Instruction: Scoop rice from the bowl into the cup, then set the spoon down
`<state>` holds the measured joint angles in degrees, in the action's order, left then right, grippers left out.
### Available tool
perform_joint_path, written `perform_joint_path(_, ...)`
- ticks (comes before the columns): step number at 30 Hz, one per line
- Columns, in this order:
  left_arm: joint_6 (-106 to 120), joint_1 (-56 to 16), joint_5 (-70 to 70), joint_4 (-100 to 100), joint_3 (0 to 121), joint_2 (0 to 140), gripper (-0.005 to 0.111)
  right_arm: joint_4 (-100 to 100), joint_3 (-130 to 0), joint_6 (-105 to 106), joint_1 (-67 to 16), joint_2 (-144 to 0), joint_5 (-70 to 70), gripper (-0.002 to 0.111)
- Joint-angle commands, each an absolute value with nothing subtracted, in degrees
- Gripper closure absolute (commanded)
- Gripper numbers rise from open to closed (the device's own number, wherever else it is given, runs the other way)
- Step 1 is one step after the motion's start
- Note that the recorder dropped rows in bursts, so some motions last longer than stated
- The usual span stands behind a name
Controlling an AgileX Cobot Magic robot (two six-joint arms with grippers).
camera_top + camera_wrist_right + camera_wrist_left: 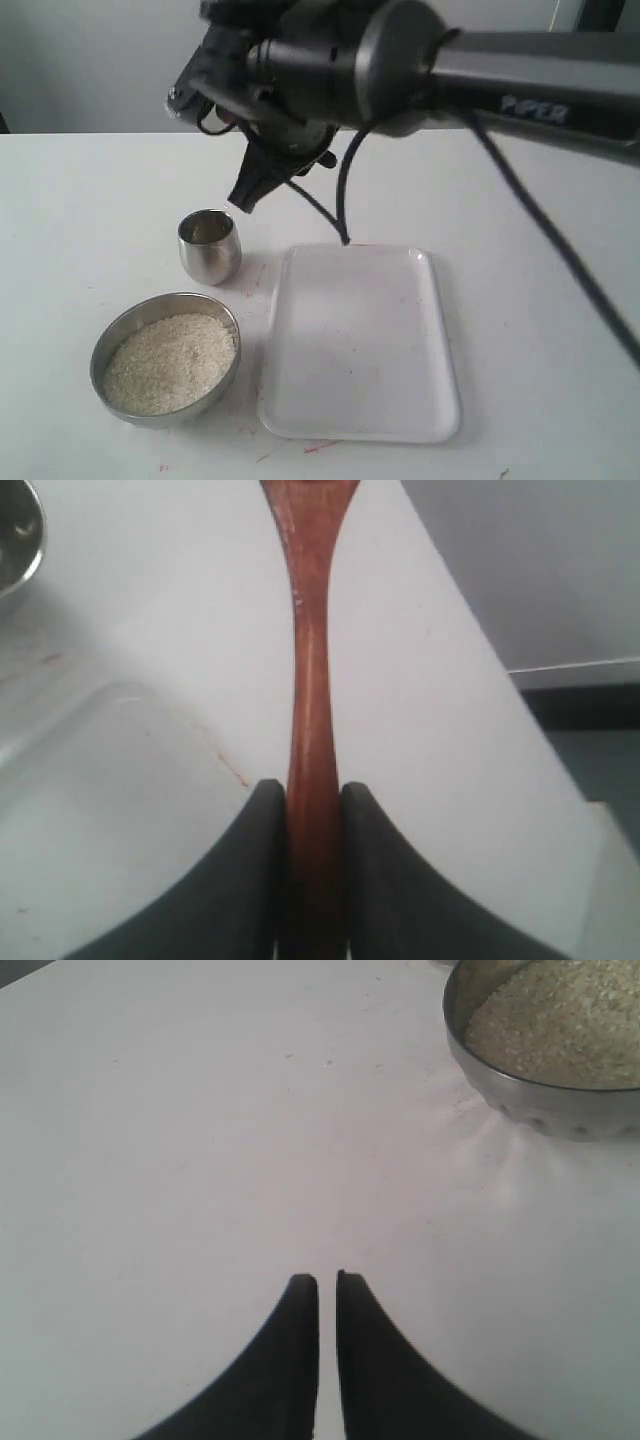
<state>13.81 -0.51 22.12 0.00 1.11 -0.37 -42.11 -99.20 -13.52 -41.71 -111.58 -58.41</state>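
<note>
Right fingers (250, 880): pinching the spoon (310, 680) by its slim handle, one finger on each side, no gap.
Spoon: reddish-brown wood. The handle runs straight out from the fingers and widens just as it leaves the right wrist view, so its bowl and any load cannot be seen.
Spoon, exterior view: cannot be made out against the dark fingers (248, 190).
Right fingers, place: raised off the desk (80, 200) and angled down, tips higher than the cup (210, 250) and off to its right, apart from it.
Right arm (520, 70): comes in from the right, crosses past the middle, and has a black cable hanging below it.
Left fingers (280, 1360): pressed almost together with only a thin slit between, holding nothing, over bare desk (200, 1160).
Cup: small shiny steel tumbler, upright on the desk, beside the tray's far left corner and behind the bowl (110, 340). Contents cannot be told. Its rim also shows in the right wrist view (15, 530).
Bowl: wide steel, on the desk, just beside the tray's left edge. It also shows near the left fingers (540, 1100), apart from them.
Rice (170, 365): off-white grains, filling the bowl only part way.
Tray (355, 340): white, rounded rectangle, flat on the desk, faint red marks at its edges.
</note>
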Motion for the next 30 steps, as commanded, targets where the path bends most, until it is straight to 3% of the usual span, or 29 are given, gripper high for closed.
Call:
perform_joint_path(1,13.47,-0.74,24.88,-0.32,0.58,0.00,0.092,-30.81,-99.15,-16.33,-38.75,-105.52,-57.77,0.108)
perform_joint_path(10,13.47,-0.74,24.88,-0.32,0.58,0.00,0.092,-20.52,-96.17,-17.37,-33.59,-93.45,-59.46,0.108)
perform_joint_path(19,13.47,-0.74,24.88,-0.32,0.58,0.00,0.092,-11.43,-89.68,-32.21,-27.95,-83.82,-59.55,0.108)
perform_joint_path(30,13.47,-0.74,24.88,-0.32,0.58,0.00,0.092,-4.59,-76.47,-38.83,-27.99,-83.77,-54.48,0.108)
